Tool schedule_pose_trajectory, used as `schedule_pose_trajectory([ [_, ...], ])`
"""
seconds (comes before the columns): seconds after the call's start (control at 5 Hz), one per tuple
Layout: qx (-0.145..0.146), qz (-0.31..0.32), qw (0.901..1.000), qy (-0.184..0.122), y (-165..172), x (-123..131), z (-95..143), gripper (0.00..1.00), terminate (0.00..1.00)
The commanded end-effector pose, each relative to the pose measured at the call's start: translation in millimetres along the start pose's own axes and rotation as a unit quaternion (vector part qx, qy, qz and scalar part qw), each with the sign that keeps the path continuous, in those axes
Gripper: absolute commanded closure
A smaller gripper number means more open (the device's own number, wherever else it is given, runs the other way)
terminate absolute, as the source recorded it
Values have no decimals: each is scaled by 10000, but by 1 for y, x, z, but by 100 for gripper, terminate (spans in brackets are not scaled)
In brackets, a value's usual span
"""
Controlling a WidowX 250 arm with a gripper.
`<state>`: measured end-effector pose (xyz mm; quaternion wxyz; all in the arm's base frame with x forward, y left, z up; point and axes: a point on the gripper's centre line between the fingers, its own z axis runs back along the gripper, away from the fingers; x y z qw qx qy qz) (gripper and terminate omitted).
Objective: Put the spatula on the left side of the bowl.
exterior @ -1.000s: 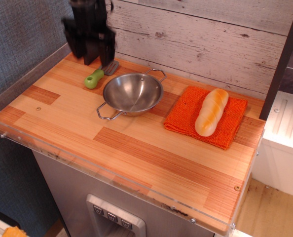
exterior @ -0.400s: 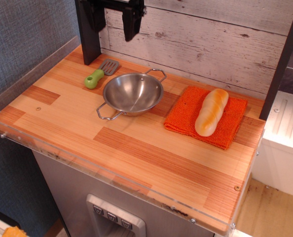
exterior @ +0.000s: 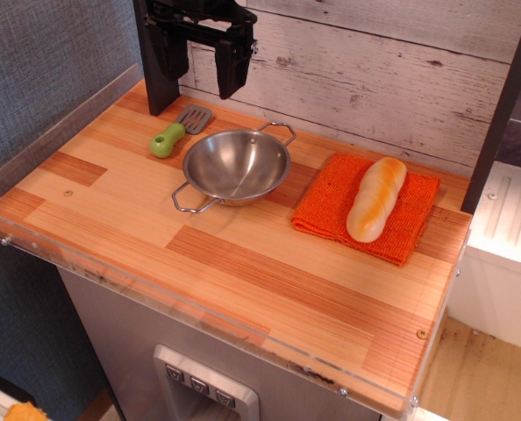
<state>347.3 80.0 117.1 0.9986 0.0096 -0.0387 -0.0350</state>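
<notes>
Where bowl (exterior: 237, 165) sits, spatula (exterior: 178, 129) beside.

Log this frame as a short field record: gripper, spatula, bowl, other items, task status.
gripper: raised above the back left of the counter, jaws apart, holding nothing
spatula: flat on the counter, left of the bowl, green handle toward the front left, grey blade toward the wall
bowl: upright, empty, near the counter's middle back
other items: bread roll lying on an orange cloth, right of the bowl
task status: spatula lies on the bowl's left; looks done
</notes>
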Motion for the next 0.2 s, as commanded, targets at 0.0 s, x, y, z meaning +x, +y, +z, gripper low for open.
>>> schedule_pose_trajectory([
  [0.0, 42, -54, 9998, -174, 3, -4, 13, 0, 100],
])
